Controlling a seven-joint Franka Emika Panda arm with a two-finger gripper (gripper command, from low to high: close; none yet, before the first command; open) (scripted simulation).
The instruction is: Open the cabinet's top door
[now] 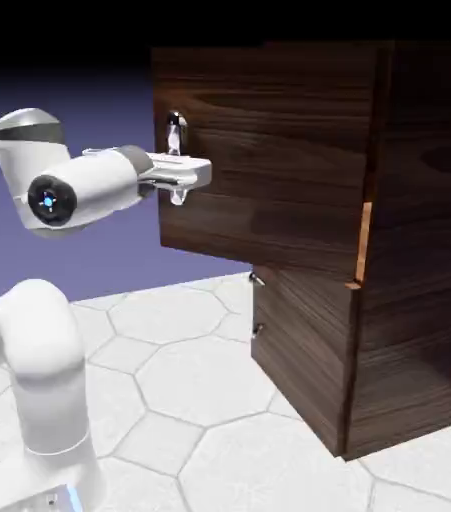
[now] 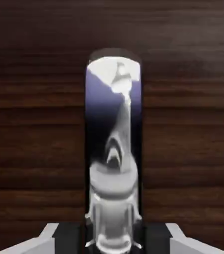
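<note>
The tool (image 1: 179, 183) is clamped on the silver handle (image 1: 176, 133) of the top door (image 1: 269, 150); this door stands open; the lower door (image 1: 304, 350) is shut.

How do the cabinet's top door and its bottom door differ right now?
The top door is swung open, out from the cabinet; the bottom door looks shut. The gripper is at the top door's handle, while nothing touches the bottom door's handle. Both doors are dark wood grain.
</note>
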